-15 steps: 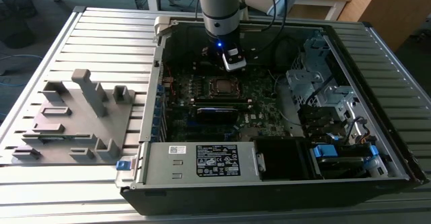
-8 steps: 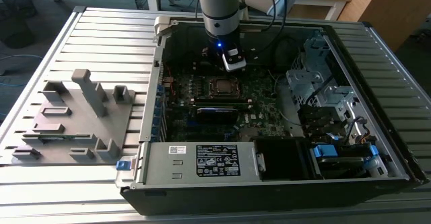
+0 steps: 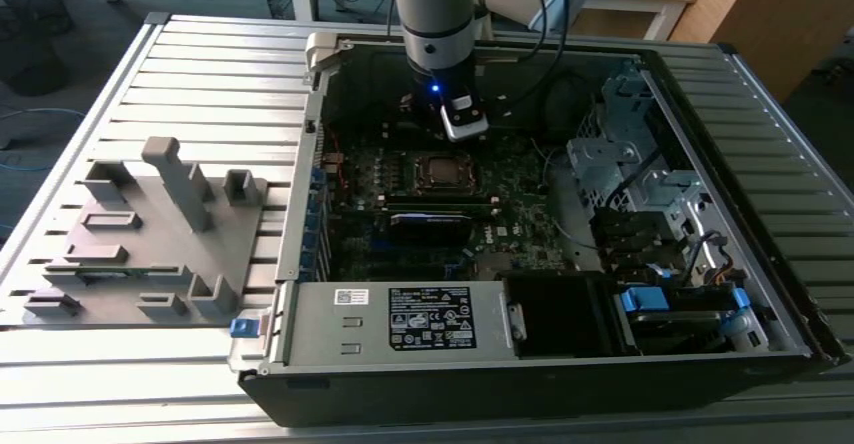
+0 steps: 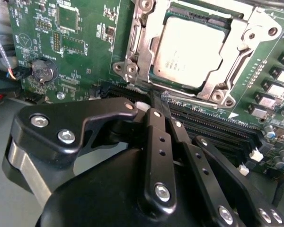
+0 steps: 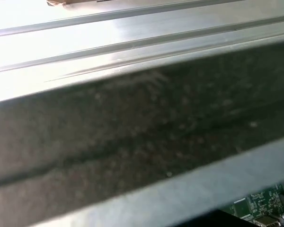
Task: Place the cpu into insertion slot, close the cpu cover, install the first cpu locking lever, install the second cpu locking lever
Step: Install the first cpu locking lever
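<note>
The cpu (image 4: pixel 187 47), a flat square chip with a dull pale top, lies in the socket on the green board; in the exterior view the cpu (image 3: pixel 441 170) sits mid-case. The cpu cover (image 4: pixel 217 82), a silvery frame, lies flat around the chip. One thin locking lever (image 4: pixel 133 33) runs along one side of the socket and another locking lever (image 4: pixel 191 100) along the opposite side. My gripper (image 4: pixel 157 98) has its black fingers (image 4: pixel 157 137) drawn together, tips right at the socket edge between the levers. In the exterior view my gripper (image 3: pixel 459 136) hangs just behind the socket.
The open case (image 3: pixel 307 164) lies on a slatted metal table (image 3: pixel 200 84). A grey power box (image 3: pixel 400 319) sits at the front, a drive cage (image 3: pixel 621 164) at the exterior view's right, a grey fixture block (image 3: pixel 147 234) at its left. Memory slots (image 4: pixel 217 127) flank the socket.
</note>
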`<state>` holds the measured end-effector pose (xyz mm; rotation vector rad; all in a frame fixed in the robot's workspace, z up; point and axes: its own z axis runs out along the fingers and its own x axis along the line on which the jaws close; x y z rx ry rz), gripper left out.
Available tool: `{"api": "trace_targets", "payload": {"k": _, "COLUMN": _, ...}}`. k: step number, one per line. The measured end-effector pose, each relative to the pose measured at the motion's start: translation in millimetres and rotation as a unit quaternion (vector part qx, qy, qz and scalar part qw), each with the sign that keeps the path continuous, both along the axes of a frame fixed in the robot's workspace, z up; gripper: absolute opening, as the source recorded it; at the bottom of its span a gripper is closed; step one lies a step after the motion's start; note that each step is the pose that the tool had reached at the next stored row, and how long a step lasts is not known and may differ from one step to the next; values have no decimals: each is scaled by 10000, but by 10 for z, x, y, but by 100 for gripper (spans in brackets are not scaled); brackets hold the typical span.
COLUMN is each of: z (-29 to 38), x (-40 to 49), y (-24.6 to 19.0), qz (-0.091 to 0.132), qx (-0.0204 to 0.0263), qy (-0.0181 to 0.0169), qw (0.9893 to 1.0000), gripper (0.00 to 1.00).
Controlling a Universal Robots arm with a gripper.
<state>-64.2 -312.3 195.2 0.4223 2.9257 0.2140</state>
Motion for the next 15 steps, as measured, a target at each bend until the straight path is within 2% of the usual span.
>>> {"api": "trace_targets", "payload": {"k": 2, "z": 20, "x": -1, "y": -1, "qz": 0, "qx": -3, "qy": 4, "qw": 10000, "gripper": 10}}
{"api": "trace_targets", "payload": {"k": 15, "z": 12, "x": -2, "y": 28, "qz": -44, "qx": 4, "qy": 5, "qw": 10000, "gripper": 10}}
